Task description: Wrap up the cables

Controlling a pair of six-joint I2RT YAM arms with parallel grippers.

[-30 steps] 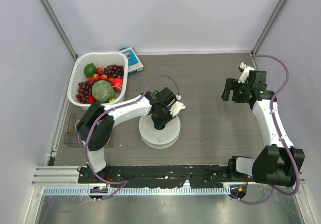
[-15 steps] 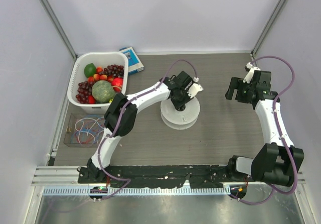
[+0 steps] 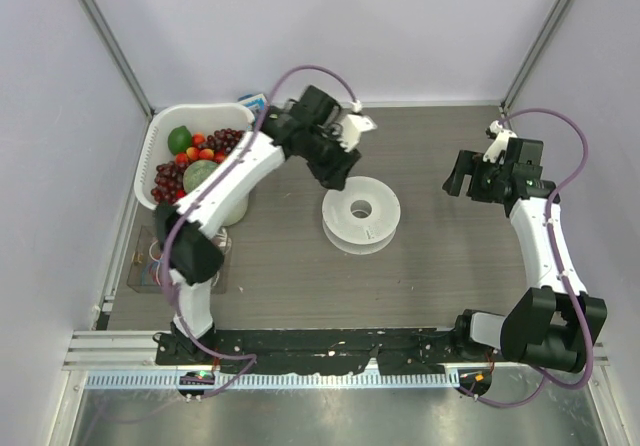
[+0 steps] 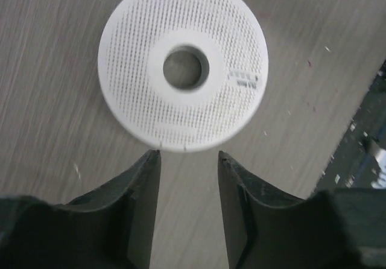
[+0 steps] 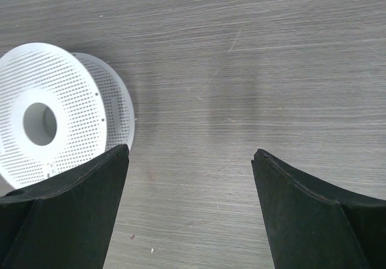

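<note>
Cables (image 3: 152, 259) lie loosely looped in the clear tray (image 3: 136, 266) at the near left of the table (image 3: 430, 266), largely hidden behind the left arm's elbow. They are well apart from the white perforated spool (image 3: 361, 211), which rests flat near the middle of the table.

Step in hand, as judged: spool placement is complete and no cable has been picked up yet. The left gripper (image 4: 188, 154) hangs above and just beyond the spool with fingers apart and nothing between them. The right gripper (image 5: 190, 151) stands wide apart and empty, off to the spool's right.

The next move probably calls for a reach back to the tray and a fine pinch on one thin wire. The wire end must then be brought to the spool hub.

Difference from the earlier frames: the spool lay nearer the left arm's base with the left gripper closed on it. It now sits further right and is released. The right arm has barely moved.
</note>
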